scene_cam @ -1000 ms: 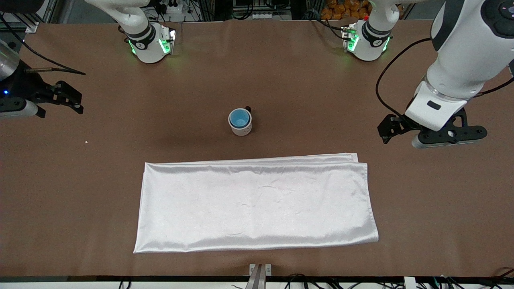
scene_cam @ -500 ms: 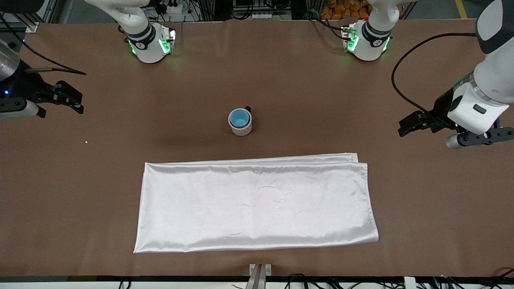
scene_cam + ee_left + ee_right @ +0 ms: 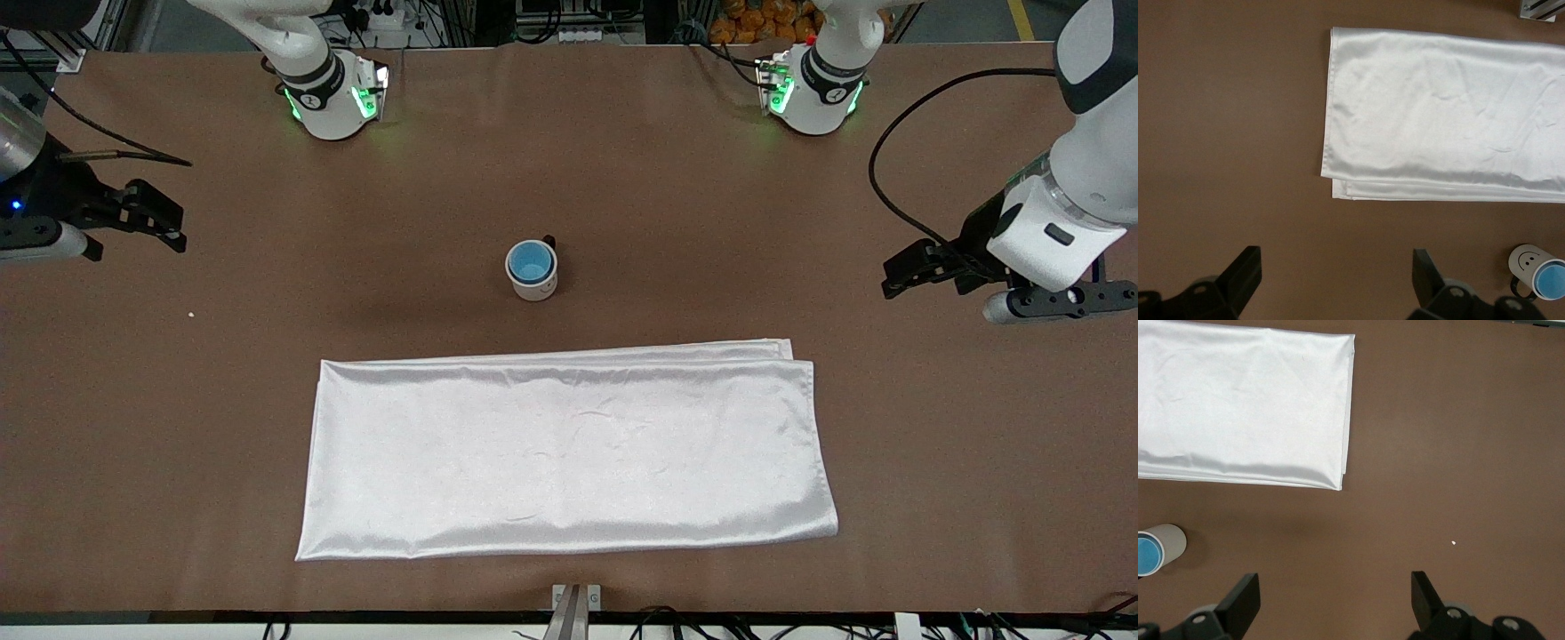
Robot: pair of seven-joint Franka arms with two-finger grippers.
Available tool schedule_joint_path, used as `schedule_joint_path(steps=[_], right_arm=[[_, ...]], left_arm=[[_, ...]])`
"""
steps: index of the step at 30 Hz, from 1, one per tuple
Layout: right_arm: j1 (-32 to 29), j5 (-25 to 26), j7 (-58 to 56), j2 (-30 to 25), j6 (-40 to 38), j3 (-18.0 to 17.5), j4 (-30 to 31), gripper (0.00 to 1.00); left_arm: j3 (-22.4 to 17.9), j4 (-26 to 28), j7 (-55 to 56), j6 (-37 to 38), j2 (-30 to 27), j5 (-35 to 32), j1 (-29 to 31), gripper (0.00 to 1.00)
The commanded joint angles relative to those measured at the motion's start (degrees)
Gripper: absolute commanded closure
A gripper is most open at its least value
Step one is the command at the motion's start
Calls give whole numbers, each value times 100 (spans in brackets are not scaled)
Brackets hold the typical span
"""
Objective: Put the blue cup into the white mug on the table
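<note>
Our left gripper (image 3: pixel 900 271) hangs spread wide and empty over bare table (image 3: pixel 711 204) at the left arm's end; our right gripper (image 3: pixel 164 222) waits likewise at the right arm's end. We judge the job done; the blue cup (image 3: pixel 531 260) sits nested in the white mug (image 3: pixel 536 284), farther from the front camera than the white cloth (image 3: pixel 569 453).

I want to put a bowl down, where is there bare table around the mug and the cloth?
Bare table rings the white mug, which holds the blue cup. The strip between mug and white cloth is narrower. Both ends sit under the open left gripper and right gripper.
</note>
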State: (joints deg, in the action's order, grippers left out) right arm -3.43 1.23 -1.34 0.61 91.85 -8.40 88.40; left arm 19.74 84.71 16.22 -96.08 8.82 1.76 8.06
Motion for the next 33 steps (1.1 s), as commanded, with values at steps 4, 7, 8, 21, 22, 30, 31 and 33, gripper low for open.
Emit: schedule_joint_path(steps=[4,7,8,21,22,30,31,33], right_arm=[[36,71,-33,71,-27,-4,-104,0],[27,71,-33,71,-27,-4,-104,0],[27,71,-42,71,-36,-4,-104,0],[27,62,-42,106,-45,-4,-86,0],[27,62,-42,106,-45,-4,-86,0],[18,44,-42,115,-45,-4,-86,0],[18,44,-42,115,-45,-4,-86,0],[27,44,-42,124,-45,-4,-86,0]], left_arm=[[3,116,-137,46,-267,-202,64,0],[3,125,-137,46,-276,-211,64,0],[3,125,-137,46,-276,-211,81,0],[-883,125,-329,46,-328,-220,-463,0],[-954,125,-426,46,-337,-220,-507,0],[-1016,125,-594,125,-451,-246,-569,0],[-1034,125,-629,160,-452,-299,-587,0],[-1034,125,-751,186,-469,-535,-622,0]])
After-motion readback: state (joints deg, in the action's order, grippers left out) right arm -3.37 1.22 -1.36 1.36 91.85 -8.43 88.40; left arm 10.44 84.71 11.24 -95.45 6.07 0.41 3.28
